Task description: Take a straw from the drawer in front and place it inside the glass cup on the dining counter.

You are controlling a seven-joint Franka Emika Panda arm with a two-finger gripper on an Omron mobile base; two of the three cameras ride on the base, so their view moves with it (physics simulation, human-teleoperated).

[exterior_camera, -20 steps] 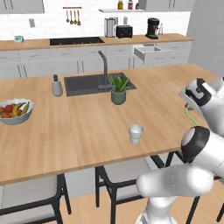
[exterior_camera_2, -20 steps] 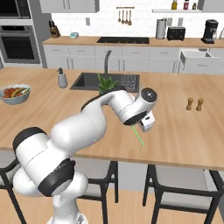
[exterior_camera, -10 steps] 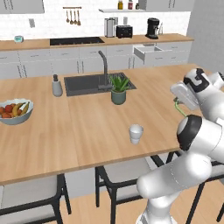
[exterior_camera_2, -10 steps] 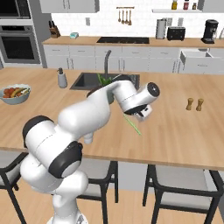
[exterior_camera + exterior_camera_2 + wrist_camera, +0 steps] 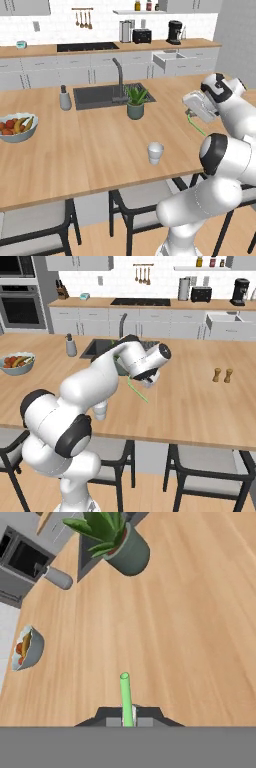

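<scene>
My gripper [image 5: 190, 115] hangs over the right part of the light-wood dining counter [image 5: 100, 145], shut on the upper end of a thin green straw [image 5: 197, 126] that slants down from it. From the other side, the straw [image 5: 138, 392] points down and right below the gripper [image 5: 134, 383]. In the hand view the straw [image 5: 125, 696] sticks out between the finger tips [image 5: 128, 720]. The small whitish glass cup [image 5: 155, 152] stands upright near the counter's front edge, left of and below the gripper. The pale drawer [image 5: 167, 60] stands open in the back cabinets, and again as the drawer [image 5: 224, 326].
A plant pot [image 5: 135, 104] stands by the dark sink [image 5: 102, 95] with its black tap. A grey soap dispenser [image 5: 65, 98] and a fruit bowl [image 5: 17, 127] are further left. Two small shakers [image 5: 222, 375] stand on the counter's right side. Stools sit under the front edge.
The arm has swung the hand left over the counter, carrying the straw closer to the cup and the plant. The grip stays shut.
</scene>
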